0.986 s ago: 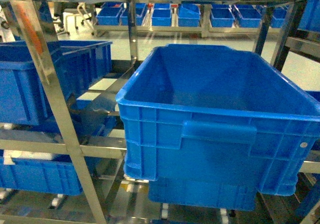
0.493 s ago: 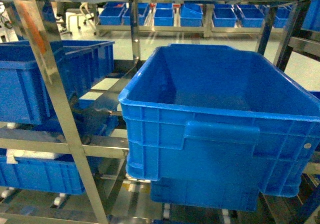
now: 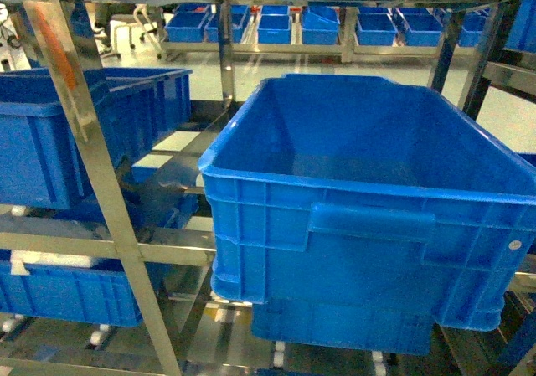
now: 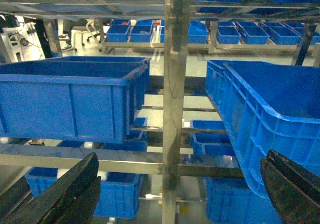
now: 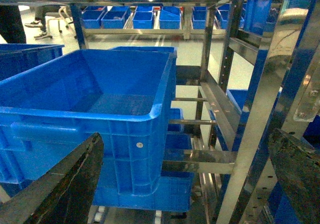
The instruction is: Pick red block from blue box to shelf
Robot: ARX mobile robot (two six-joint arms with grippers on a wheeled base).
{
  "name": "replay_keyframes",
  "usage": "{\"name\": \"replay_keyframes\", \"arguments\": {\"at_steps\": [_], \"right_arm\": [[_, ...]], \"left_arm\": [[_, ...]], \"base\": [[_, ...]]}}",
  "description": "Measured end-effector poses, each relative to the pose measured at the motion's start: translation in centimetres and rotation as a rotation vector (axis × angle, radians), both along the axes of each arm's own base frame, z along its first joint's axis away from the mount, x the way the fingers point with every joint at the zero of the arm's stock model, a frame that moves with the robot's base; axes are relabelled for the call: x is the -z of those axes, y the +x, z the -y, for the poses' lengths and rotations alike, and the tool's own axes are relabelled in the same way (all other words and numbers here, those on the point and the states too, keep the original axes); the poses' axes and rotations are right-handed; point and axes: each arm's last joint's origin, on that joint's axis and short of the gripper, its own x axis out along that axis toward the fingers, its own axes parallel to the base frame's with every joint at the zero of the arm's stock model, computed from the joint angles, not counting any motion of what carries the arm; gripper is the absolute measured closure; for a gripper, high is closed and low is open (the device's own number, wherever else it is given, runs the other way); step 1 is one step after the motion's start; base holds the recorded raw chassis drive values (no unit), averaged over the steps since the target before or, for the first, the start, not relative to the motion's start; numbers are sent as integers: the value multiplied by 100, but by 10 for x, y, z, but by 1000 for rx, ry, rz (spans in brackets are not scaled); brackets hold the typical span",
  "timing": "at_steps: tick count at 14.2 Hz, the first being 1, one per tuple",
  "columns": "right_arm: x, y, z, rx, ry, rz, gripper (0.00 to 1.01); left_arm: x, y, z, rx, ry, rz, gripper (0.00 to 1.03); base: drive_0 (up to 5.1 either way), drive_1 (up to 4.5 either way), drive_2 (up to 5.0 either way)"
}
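Stainless-steel shelf racking (image 3: 92,183) fills all 3 views, its posts and rails carrying rows of blue plastic crates, presumably so each can be reached from the aisle side. Largest of them is the blue box (image 3: 368,225), which sits at the centre of the head view with its handle side toward the robot and its open top facing up, a placement that leaves the inside open to a reach from above. Its visible floor shows only blue plastic; the near part of the floor is hidden behind the front wall, so the red block cannot be found in any view, neither in the box nor on the shelf rails. At 9 o'clock from it stands a second blue crate (image 3: 59,133) on the same level, with more bins in the far row at 12 o'clock.

Both arms are raised in front of the rack. The left gripper (image 4: 170,194) has its fingers spread wide with nothing between them, and the right gripper (image 5: 185,184) is likewise parted wide and empty.
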Motion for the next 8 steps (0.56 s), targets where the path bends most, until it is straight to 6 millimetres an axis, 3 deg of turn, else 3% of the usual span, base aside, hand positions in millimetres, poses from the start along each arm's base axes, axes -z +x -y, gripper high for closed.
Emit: {"name": "replay_keyframes", "arguments": {"at_steps": [8], "right_arm": [[0, 0, 0, 0, 0, 0, 3]], "left_arm": [[0, 0, 0, 0, 0, 0, 5]], "base": [[0, 0, 0]]}}
